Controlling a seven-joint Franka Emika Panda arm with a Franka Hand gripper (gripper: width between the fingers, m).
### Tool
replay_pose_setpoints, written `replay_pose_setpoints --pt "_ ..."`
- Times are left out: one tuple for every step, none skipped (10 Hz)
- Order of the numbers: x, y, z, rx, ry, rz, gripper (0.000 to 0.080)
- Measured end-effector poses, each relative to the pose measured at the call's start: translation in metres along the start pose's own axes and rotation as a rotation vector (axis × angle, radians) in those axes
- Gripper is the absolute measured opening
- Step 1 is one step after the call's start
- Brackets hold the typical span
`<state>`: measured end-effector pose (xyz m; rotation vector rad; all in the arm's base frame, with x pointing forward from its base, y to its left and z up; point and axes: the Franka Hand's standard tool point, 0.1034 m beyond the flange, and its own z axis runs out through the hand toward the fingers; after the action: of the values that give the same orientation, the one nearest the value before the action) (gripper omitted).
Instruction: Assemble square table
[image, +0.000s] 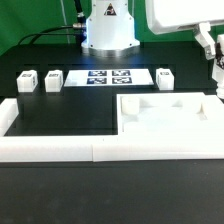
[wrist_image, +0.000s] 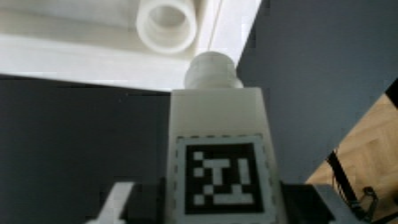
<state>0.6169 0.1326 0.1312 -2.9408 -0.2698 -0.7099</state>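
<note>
Our claw was clamped on one small white tagged plastic leg post near the large white square plastic tabletop. Three loose posts lay beyond the tabletop, and we judged none fitted yet.

The exterior view looked from above the near edge across the table to the arm's base; the wrist view, close on a leg post, shared the tabletop.

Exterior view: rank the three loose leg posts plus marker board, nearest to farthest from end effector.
End effector grips the fourth leg post.
1. Right leg post, exterior view's right.
2. Marker board, centre.
3. Inner left leg post.
4. Outer left leg post, exterior view's far left.
</note>
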Motion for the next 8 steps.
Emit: replay_pose_setpoints --pt "0.0 0.0 0.0 0.0 0.0 0.0 0.0291" --pt "-0.002 0.001 0.001 -0.001 0.005 -0.008 0.0291" --pt "-0.011 0.009 0.008 -0.008 0.017 -0.035 0.0291" --pt "-0.015 0.017 0.013 -0.017 0.014 -0.046 0.0291" --pt "-0.012 0.02 0.015 -0.02 0.017 -0.05 0.0291" --pt "-0.01 0.024 0.017 -0.022 0.018 -0.058 0.0291" --pt "-0.011 0.022 0.02 -0.019 0.015 -0.053 0.0291" --pt "-0.012 0.019 0.024 -0.016 0.013 -0.047 0.0291"
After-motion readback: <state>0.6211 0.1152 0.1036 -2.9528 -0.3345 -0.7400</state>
